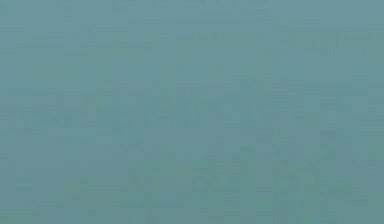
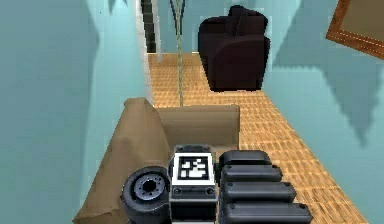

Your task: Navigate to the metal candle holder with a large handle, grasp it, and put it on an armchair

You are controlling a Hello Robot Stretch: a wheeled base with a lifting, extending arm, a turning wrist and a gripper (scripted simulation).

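You face a wall [image 1: 192, 112]; the armchair [image 2: 235, 48] lies well off, placement not yet done. Gripper [image 2: 146, 193] jaws and load: cannot tell.

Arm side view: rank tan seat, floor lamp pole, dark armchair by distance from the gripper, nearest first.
From the gripper:
1. tan seat: right by the gripper, at the bottom of the view.
2. floor lamp pole: mid-floor, just beyond the tan seat.
3. dark armchair: farthest, by the far wall at the top of the view.
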